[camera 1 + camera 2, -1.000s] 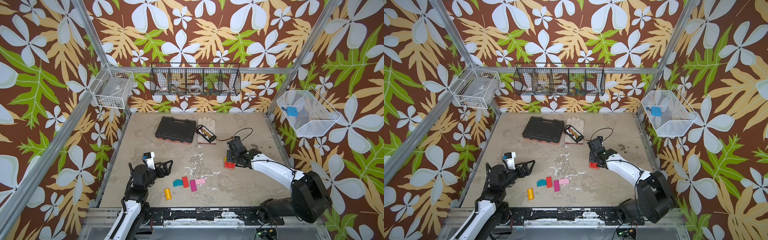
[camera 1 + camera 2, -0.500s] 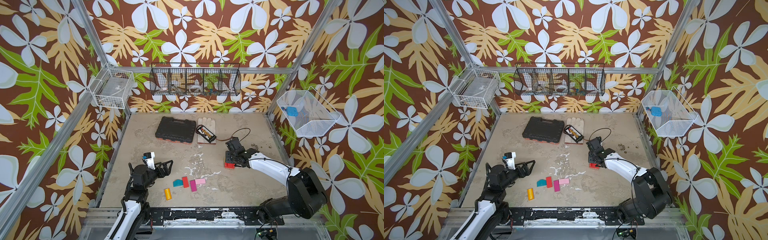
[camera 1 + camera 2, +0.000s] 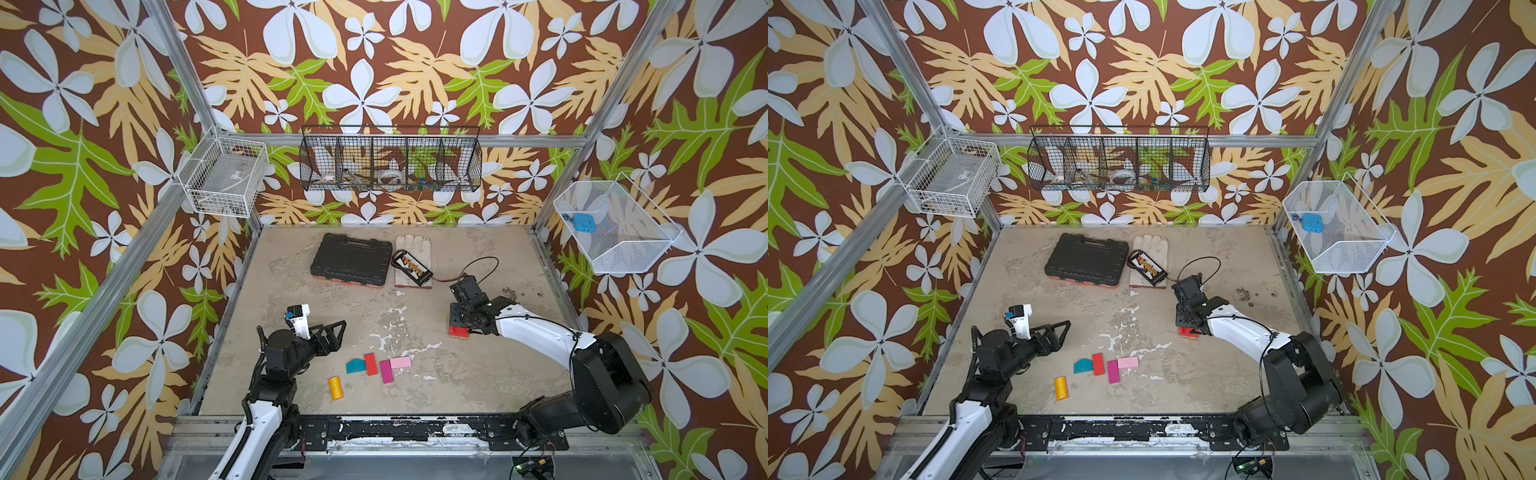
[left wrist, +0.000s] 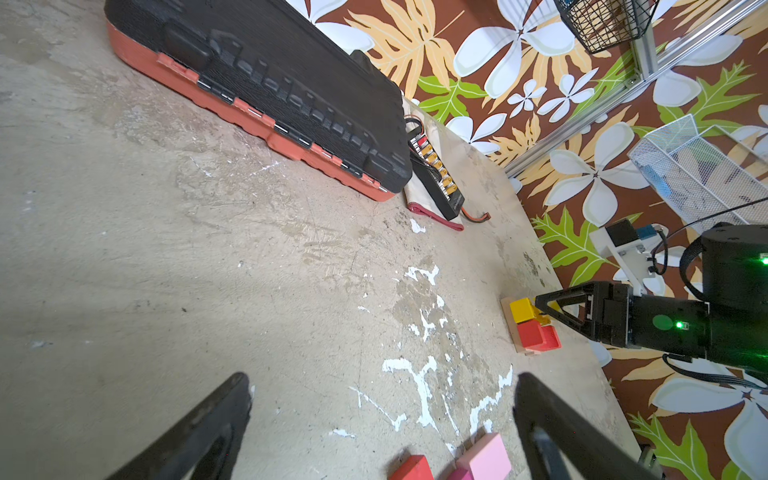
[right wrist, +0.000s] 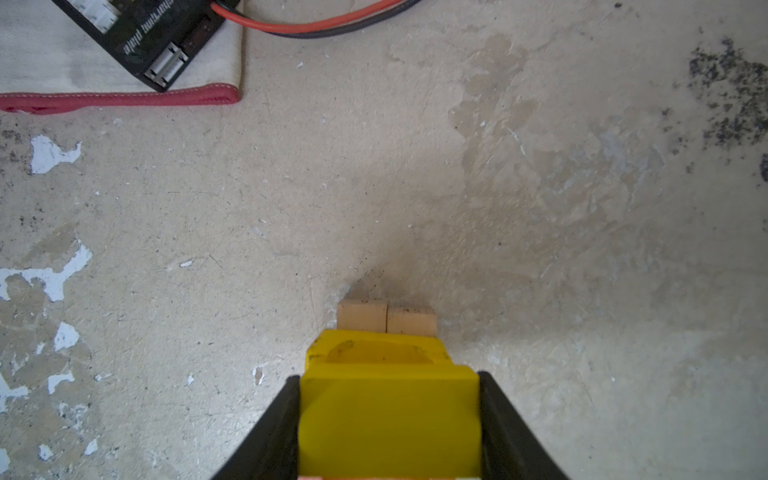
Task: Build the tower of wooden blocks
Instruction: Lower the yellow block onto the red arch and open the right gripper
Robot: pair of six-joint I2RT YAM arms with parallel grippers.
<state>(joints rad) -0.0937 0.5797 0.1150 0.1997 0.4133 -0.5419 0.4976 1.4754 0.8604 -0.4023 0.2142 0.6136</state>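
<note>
— Right gripper (image 5: 388,379): what has it got?
— It's clamped on a yellow block (image 5: 388,424) at the top of the tower (image 4: 536,336), on the right half of the worktop (image 3: 415,307). I grip the sides so the underside is free to seat on the yellow arch (image 5: 376,352) beneath.
— And your left gripper (image 4: 383,380)?
— Jaws wide and empty, near the front left corner. It waits just beside the loose blocks (image 3: 386,371) along the front edge, ready for the next.
— What's changed since a second ago?
— My right gripper has shifted slightly toward the left edge; everything else is unmoved.
</note>
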